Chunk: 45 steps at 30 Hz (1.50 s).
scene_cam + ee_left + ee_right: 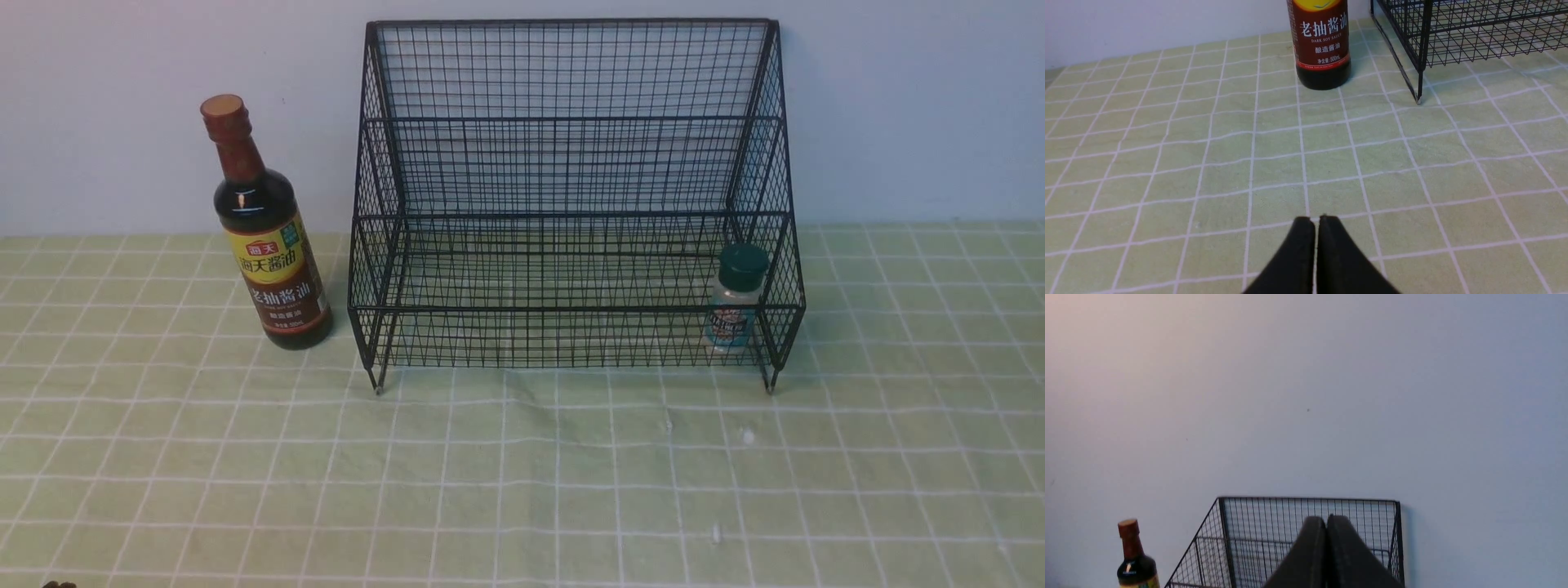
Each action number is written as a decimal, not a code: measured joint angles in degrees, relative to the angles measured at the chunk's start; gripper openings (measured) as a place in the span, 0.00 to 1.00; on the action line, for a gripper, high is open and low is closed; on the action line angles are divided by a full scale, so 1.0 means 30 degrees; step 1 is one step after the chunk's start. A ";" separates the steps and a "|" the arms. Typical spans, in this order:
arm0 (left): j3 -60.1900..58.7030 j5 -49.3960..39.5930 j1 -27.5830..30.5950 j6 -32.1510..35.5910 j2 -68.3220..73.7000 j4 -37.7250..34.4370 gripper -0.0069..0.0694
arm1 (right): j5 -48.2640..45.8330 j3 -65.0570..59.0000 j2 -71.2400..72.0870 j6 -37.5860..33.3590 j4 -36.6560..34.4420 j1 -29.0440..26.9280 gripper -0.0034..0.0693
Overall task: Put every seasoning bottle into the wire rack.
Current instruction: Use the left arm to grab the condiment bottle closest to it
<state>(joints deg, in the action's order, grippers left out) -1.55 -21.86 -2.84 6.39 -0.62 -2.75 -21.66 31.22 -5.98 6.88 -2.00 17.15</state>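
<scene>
Currently, you have 1 of 2 bottles placed: the small shaker (735, 302) stands upright in the lower tier of the wire rack (571, 122), at its right end. The soy-sauce bottle (269, 253) stands upright on the tabletop (522, 474), just left of the rack. Your left pincer (1316, 220) is pressed together, empty, low, facing that bottle. Your right pincer (1327, 520) is likewise together and empty, facing the wall (1306, 396).

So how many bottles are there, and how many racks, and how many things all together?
Bottles: 2, the soy-sauce bottle and the small shaker
Racks: 1, the wire rack
Total: 3
</scene>
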 joint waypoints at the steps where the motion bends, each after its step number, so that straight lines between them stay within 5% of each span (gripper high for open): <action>1: 0.0000 0.0000 0.0000 0.0000 0.0000 0.0000 0.08 | 0.0634 -0.0892 0.0777 0.0000 0.0000 0.0000 0.03; 19: 0.0000 0.0000 0.0000 0.0000 -0.0016 0.0000 0.08 | -0.0443 -0.3774 0.2250 0.0038 0.1863 -0.0051 0.03; 28: 0.0000 0.0000 0.0000 0.0000 -0.0016 0.0000 0.08 | -0.0555 -0.7559 0.2250 0.0056 0.3236 -0.4096 0.03; 45: 0.0000 -0.0006 0.0000 0.0000 -0.0016 0.0000 0.08 | -0.0262 -1.0767 0.2228 0.0065 0.3356 -0.4239 0.03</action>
<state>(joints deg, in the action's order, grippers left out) -1.55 -21.88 -2.84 6.39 -0.67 -2.75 -22.45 -1.08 0.70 7.07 8.07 4.44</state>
